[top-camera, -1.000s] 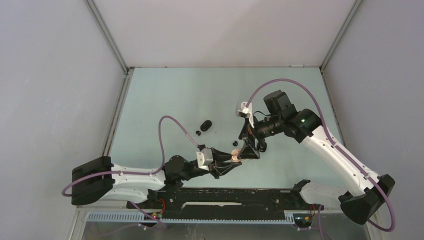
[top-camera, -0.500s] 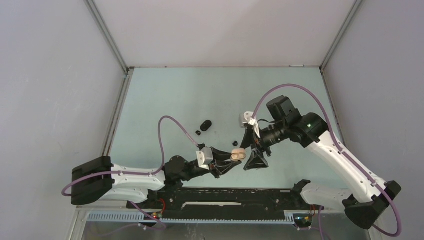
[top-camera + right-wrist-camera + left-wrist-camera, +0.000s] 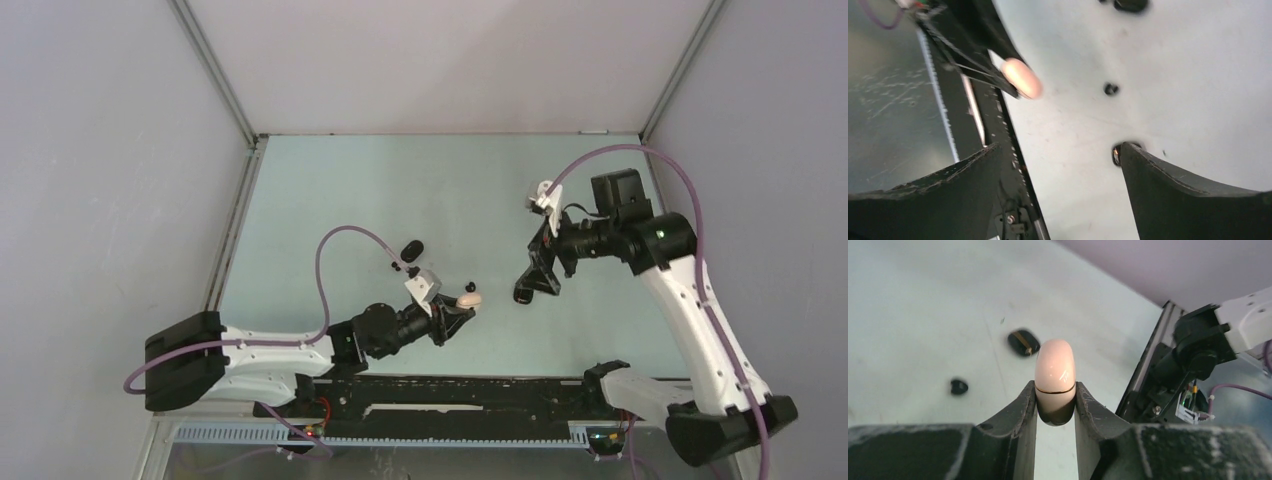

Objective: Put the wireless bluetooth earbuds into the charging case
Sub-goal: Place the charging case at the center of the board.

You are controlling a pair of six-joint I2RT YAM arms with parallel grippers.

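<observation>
Two black earbuds (image 3: 1023, 342) lie loose on the table (image 3: 923, 300). In the left wrist view, one sits left of centre and a larger black item at mid-frame, just beyond the cream case (image 3: 1054, 365). The left gripper (image 3: 1055, 392) is clamped on this closed case. The right gripper (image 3: 1060, 150) stands wide apart and empty. The larger black item lies just beside its finger at the lower right of the right wrist view.

Grey walls (image 3: 110, 150) flank a pale green table (image 3: 350, 190), a black rail (image 3: 470, 392) along its front.
</observation>
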